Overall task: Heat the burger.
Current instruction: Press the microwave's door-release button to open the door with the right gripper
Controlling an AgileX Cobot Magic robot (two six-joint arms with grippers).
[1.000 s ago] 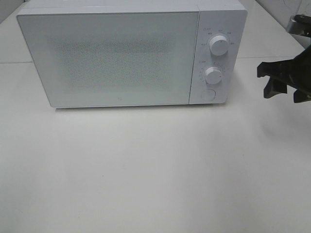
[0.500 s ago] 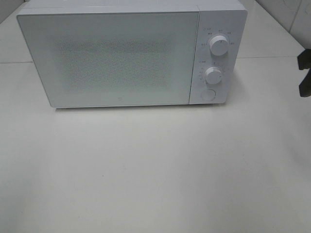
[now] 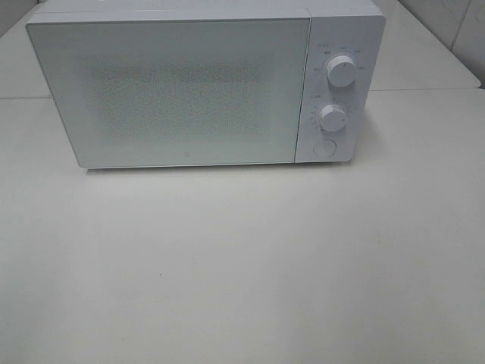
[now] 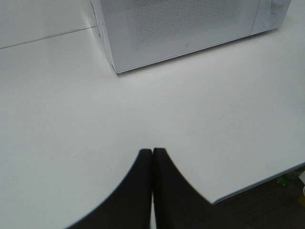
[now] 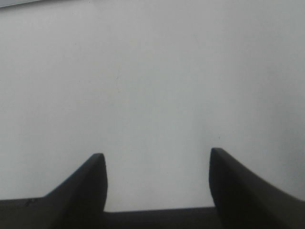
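White tabletop (image 3: 227, 265) fills the foreground. Left gripper (image 4: 152, 151): fingers pressed together, holding nothing, held over the table in front of the microwave. Right gripper (image 5: 157, 157): fingers spread wide, empty, above plain table. Neither arm enters the high view. Beyond stands one microwave (image 3: 189, 91), its door (image 3: 174, 152) closed, with two dials, upper knob (image 3: 340, 73) and lower knob (image 3: 332, 117), and one round button (image 3: 323, 149). The burger is nowhere visible. Presumably it sits behind the shut door, which would explain both grippers standing clear.
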